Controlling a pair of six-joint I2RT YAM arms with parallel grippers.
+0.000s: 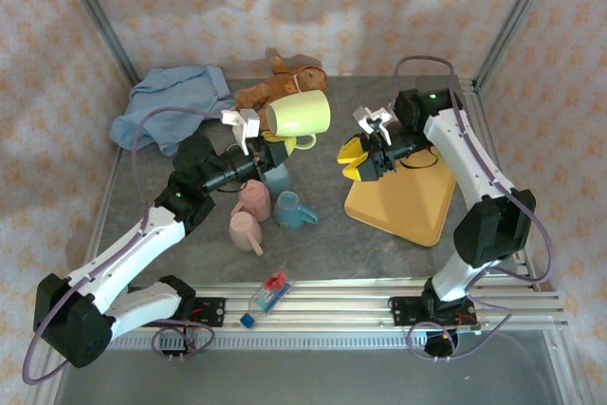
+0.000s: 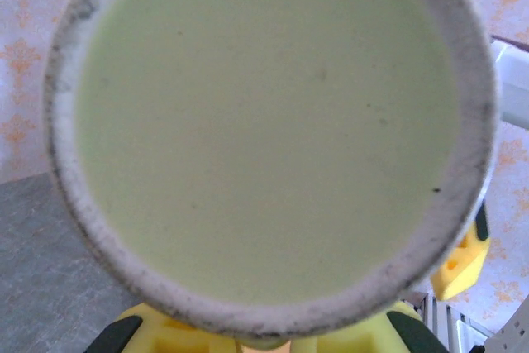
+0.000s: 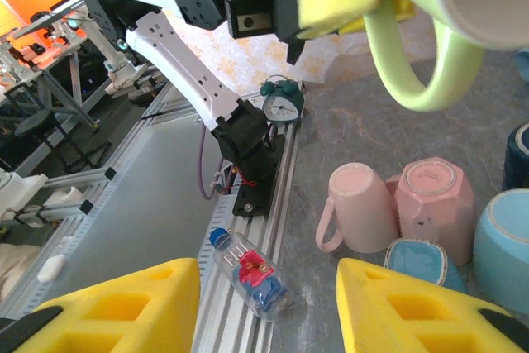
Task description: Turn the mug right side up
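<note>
Top external: left gripper (image 1: 277, 141) pinches green mug (image 1: 300, 113), held sideways above the bench; uprighting and placing are left. Right gripper (image 1: 349, 162) is spread.

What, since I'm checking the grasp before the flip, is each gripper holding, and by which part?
The left gripper holds the green mug aloft, pinching it by the handle. The right gripper is open and empty.

Up close on the left wrist, the base of the mug (image 2: 264, 138) runs off the top edge, and the left fingers (image 2: 165, 332) barely peek out beneath it, clipped at the bottom. On the right wrist, the mug is cut off at the top corner, the right fingers (image 3: 124, 307) are clipped below, and a blue mug (image 3: 506, 237) is sliced by the right edge. From above, the plush toy (image 1: 285, 82) sits half hidden behind the mug.
</note>
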